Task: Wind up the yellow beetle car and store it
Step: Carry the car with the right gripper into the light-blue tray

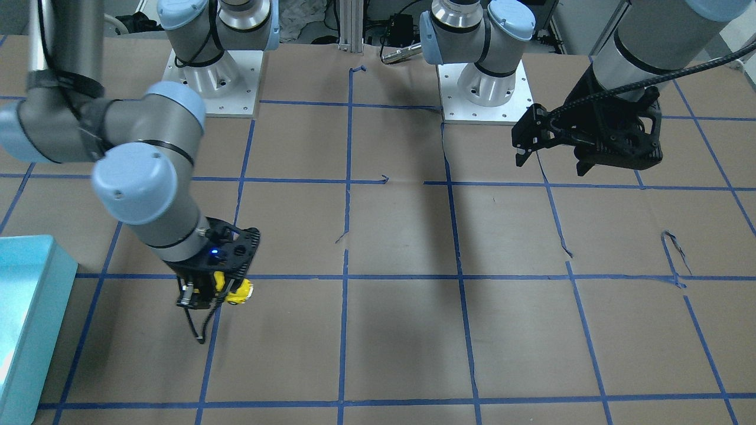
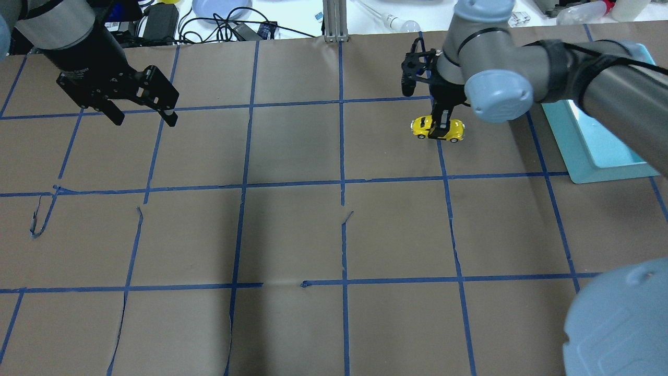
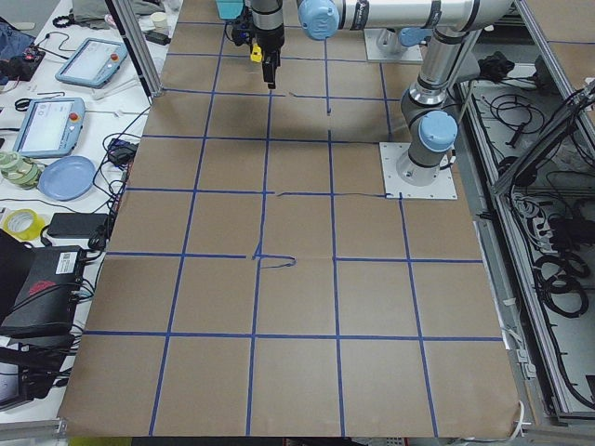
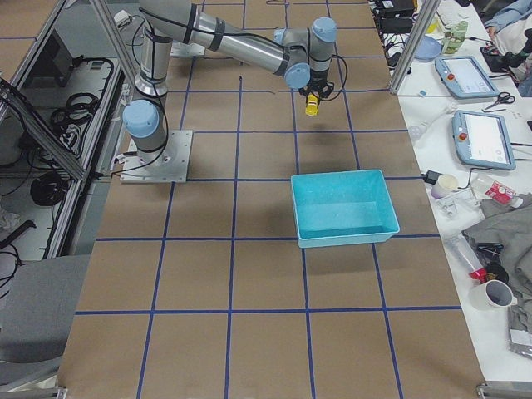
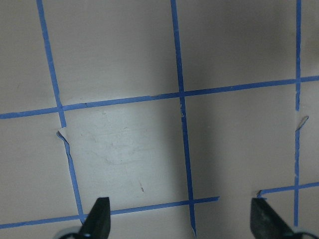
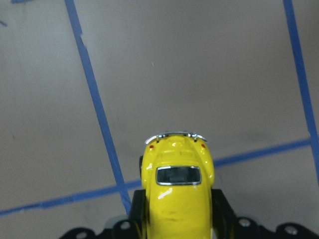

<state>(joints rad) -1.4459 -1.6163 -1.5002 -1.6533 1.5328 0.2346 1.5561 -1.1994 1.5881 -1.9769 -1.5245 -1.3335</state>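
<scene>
The yellow beetle car (image 2: 437, 129) is clamped between the fingers of my right gripper (image 2: 439, 124), a little above the brown paper table. In the right wrist view the car (image 6: 177, 184) points away from the camera, its rear window and silver bumper showing, with the black fingers (image 6: 222, 209) at its sides. It also shows in the front view (image 1: 238, 291) under the right gripper (image 1: 220, 293). My left gripper (image 2: 141, 116) is open and empty above the table's far left; its fingertips (image 5: 99, 216) stand wide apart.
A teal bin (image 2: 589, 151) stands right of the car; it also shows in the front view (image 1: 23, 307) and the right side view (image 4: 341, 208). Blue tape lines grid the paper. Cables and dishes lie beyond the far edge.
</scene>
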